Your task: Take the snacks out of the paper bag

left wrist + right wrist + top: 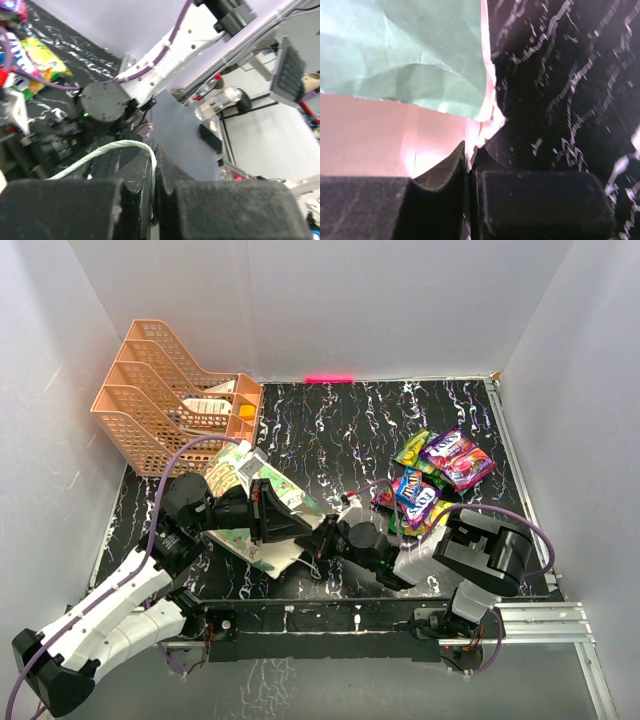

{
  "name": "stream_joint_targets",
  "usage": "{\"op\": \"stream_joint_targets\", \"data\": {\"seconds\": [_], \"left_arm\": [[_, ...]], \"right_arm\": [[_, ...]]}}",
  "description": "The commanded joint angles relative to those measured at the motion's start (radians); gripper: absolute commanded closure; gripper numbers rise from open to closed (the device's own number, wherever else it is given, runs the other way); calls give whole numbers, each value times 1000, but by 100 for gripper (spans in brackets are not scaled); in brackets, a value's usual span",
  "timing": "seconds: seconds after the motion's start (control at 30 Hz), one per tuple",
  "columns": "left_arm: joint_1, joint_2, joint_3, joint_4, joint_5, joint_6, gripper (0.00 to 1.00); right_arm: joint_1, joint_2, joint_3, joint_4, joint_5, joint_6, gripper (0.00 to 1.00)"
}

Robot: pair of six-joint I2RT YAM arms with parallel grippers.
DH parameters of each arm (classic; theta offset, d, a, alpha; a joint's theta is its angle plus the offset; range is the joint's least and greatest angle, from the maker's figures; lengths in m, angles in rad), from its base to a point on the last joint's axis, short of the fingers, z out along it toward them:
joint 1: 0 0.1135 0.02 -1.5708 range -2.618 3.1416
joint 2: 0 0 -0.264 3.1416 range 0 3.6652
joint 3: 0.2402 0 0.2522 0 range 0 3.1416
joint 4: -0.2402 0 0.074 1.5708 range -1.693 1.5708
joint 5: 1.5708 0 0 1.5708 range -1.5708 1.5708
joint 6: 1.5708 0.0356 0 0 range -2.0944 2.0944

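Note:
The paper bag (pixel 272 508) lies tilted on the dark table between my two arms. My left gripper (pixel 262 512) is shut on the bag's thin pale string handle (pixel 148 159), pinched between the black fingers (pixel 170 180). My right gripper (pixel 322 537) is shut on the bag's paper edge (pixel 479 131), where the mint-green side (pixel 405 50) meets the cream face (pixel 375 135). Several snacks (pixel 435 478) lie in a bright pile on the table to the right, apart from the bag. A yellow-green packet (pixel 42 57) shows in the left wrist view. The bag's inside is hidden.
A peach mesh tray rack (pixel 165 405) stands at the back left, holding white cards (pixel 212 404). White walls close in the table on three sides. The right arm (pixel 480 550) sits just in front of the snack pile.

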Motion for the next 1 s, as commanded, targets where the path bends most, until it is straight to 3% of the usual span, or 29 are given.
{"op": "stream_joint_targets", "data": {"seconds": [0.0, 0.1, 0.23, 0.4, 0.57, 0.7, 0.97], "left_arm": [[-7, 35, 36, 191, 122, -123, 100], [-8, 7, 66, 136, 114, -97, 100], [-8, 3, 56, 91, 69, -63, 100], [-12, 45, 70, 177, 122, -142, 100], [-12, 44, 78, 91, 86, -76, 100], [-12, 61, 117, -61, 69, 3, 100], [-13, 36, 18, -207, -101, 95, 100]], "right_arm": [[-6, 9, 70, 98, 36, -91, 93], [-5, -3, 47, 39, 74, -46, 93], [-6, 140, 107, 167, 76, -33, 93], [-1, 173, 88, 198, 47, 16, 93], [2, 226, 184, 186, 34, 11, 92], [2, 171, 100, 170, 67, 31, 92], [5, 148, 98, 68, 122, 54, 86]]}}
